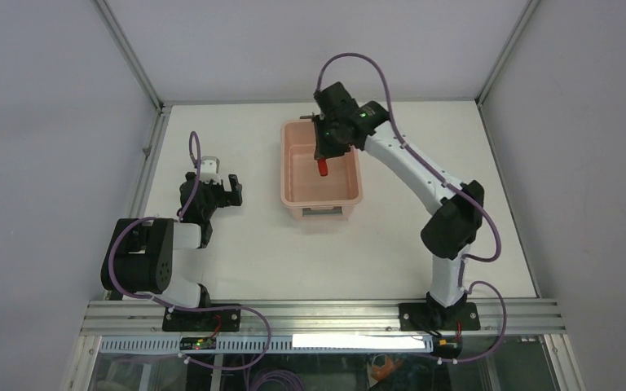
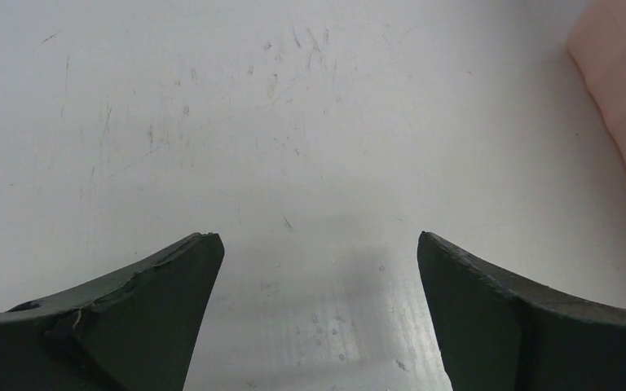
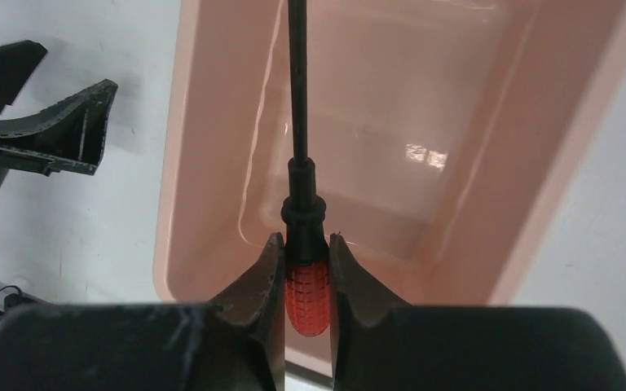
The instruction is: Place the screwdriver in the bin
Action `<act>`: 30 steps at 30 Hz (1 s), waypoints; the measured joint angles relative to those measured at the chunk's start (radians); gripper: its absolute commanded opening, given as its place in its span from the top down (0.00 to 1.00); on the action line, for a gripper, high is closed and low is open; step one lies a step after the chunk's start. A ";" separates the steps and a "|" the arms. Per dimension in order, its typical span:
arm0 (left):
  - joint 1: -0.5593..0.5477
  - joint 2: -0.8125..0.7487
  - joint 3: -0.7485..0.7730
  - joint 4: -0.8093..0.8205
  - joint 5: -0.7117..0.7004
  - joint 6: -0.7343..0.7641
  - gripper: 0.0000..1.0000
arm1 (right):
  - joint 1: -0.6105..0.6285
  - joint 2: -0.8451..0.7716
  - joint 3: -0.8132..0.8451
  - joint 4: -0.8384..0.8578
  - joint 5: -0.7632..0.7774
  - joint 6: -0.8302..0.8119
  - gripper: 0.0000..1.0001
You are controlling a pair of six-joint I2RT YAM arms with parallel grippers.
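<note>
Right end effector (image 3: 305,241) pinches the screwdriver (image 3: 301,204) over the bin (image 3: 204,163), shaft visible only from its wrist; left end effector (image 2: 318,239) spread.

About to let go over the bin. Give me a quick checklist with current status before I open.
1. Screwdriver clamped by its red handle in right gripper: ok.
2. Right gripper above the bin opening: ok.
3. Shaft tip inside the far rim: cannot tell, it is out of view.
4. Bin upright: ok.
5. Left gripper open and apart from bin: ok.
</note>
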 measured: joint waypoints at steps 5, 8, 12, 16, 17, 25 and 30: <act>0.000 0.000 0.000 0.000 0.000 0.000 0.01 | 0.070 0.145 -0.005 0.069 0.048 0.034 1.00; 0.000 0.000 0.000 0.000 0.000 0.000 0.01 | 0.077 0.195 -0.064 0.118 0.078 0.060 1.00; 0.000 0.000 0.000 0.000 0.000 0.000 0.01 | 0.078 0.233 -0.155 0.161 0.117 0.093 0.98; 0.000 0.000 0.000 0.000 0.000 0.000 0.01 | 0.080 0.246 -0.243 0.204 0.148 0.125 0.88; 0.000 0.000 0.000 0.000 0.000 0.000 0.01 | 0.080 0.248 -0.259 0.215 0.153 0.133 0.83; 0.000 0.000 0.000 0.000 0.000 0.000 0.01 | 0.089 0.249 -0.328 0.262 0.175 0.172 0.60; 0.000 0.000 0.000 0.000 0.000 0.000 0.01 | 0.090 0.249 -0.338 0.269 0.180 0.175 0.58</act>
